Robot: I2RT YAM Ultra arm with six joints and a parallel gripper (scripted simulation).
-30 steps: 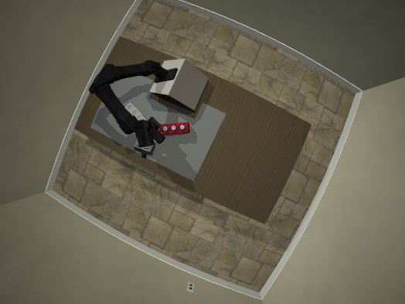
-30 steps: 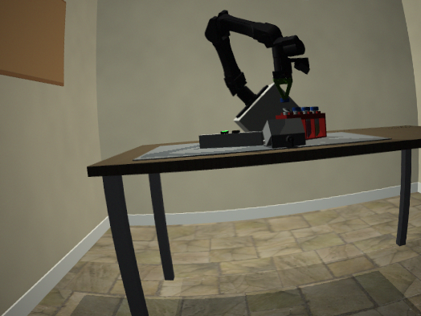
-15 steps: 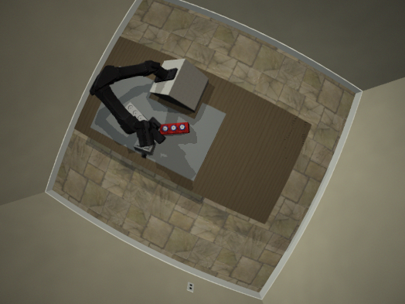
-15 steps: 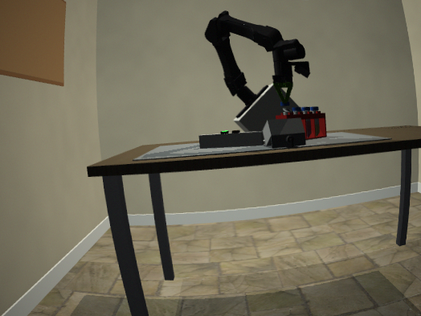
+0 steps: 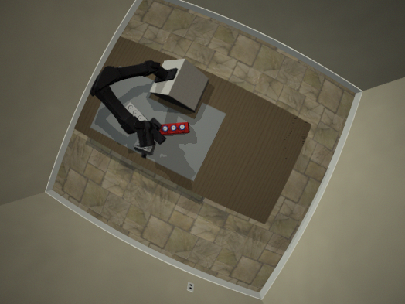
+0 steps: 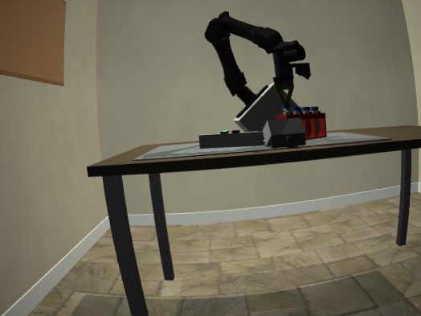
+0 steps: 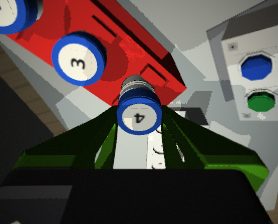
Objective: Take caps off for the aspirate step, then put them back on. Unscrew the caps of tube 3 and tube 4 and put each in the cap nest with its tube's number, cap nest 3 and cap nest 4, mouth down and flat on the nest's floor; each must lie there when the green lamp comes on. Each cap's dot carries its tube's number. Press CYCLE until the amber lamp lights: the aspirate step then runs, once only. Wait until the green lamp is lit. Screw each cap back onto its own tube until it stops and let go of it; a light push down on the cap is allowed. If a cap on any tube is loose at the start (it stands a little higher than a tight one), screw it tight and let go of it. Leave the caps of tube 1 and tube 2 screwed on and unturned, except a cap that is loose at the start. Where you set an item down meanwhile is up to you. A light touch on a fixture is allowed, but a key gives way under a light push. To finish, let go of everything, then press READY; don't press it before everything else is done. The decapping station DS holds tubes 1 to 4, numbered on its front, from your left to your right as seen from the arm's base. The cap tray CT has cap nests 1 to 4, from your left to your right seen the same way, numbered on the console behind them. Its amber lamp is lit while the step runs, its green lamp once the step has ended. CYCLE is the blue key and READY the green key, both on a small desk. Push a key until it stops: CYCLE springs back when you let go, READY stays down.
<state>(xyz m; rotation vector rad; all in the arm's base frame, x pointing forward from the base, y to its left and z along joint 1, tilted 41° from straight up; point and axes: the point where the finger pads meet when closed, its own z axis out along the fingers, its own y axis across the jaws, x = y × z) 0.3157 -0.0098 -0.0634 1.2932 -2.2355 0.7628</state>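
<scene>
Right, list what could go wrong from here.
1. Cap 4, held in the gripper, sits above its tube. If it meets the thread tilted or off centre, it may jam.
2. Cap 3 stands close by, so a finger could bump it.
</scene>
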